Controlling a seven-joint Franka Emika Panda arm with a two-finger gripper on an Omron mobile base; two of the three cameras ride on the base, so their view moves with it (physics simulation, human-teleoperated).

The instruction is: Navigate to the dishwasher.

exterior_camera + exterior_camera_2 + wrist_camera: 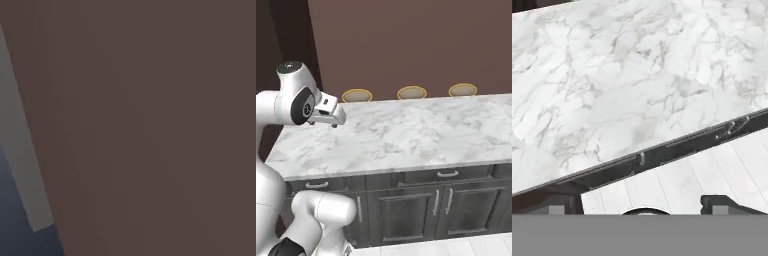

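Right base view has the hand (331, 117) parked empty in front of the marble table (406, 135), fingers apart, since only driving is needed

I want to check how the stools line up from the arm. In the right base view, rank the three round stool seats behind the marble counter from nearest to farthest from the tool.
1. Left stool seat, just right of the tool.
2. Middle stool seat, behind the counter's centre.
3. Right stool seat, farthest right.

Fingers (724, 202) cut off below.
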